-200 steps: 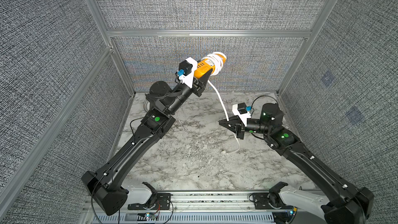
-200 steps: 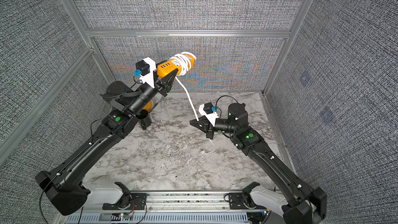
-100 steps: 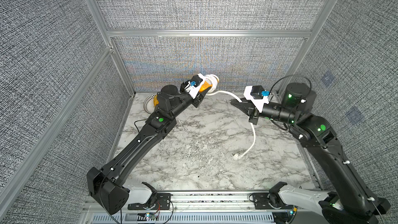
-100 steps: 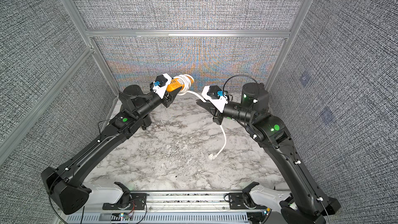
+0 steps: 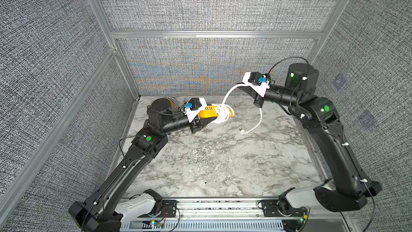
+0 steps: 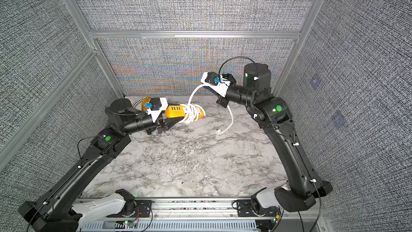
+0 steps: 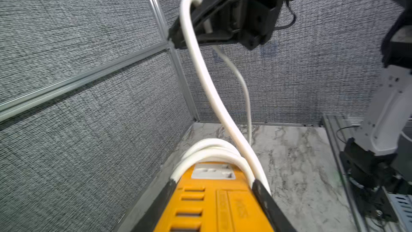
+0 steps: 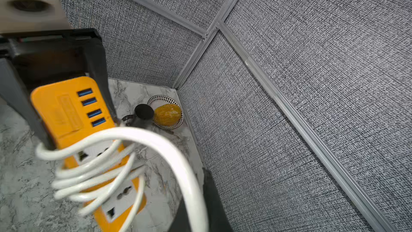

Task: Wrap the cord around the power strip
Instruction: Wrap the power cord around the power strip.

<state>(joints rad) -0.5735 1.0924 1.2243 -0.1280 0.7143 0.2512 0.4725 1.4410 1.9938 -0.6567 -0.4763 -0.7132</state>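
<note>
Where the table (image 5: 223,164) runs under both claws, we note the strip (image 6: 174,111) held above it, clamped lengthwise in the left claw (image 7: 214,183). USB end lies within the jaws, socket end past the tips. Several slack turns of cord (image 7: 206,79) sit on that free end, just beyond the tips, the nearest turn touching them. From there the cord arcs up to the right claw (image 5: 243,88), jaws together on it. The tail drops below that claw.

Risks, our judgement:
- Turns are loose and near the strip's free end, so a pull along the strip could slide them off.
- The next pass may catch a left finger and bind it into the wrap.
- Hard tension from the right claw could twist the strip in its grip.

Bowl (image 8: 160,98) sits well behind the left claw, in the corner. One orange fruit (image 8: 168,114) in it, nothing else we can see.

Plug (image 5: 243,131) hangs below the right claw, well above the table.
</note>
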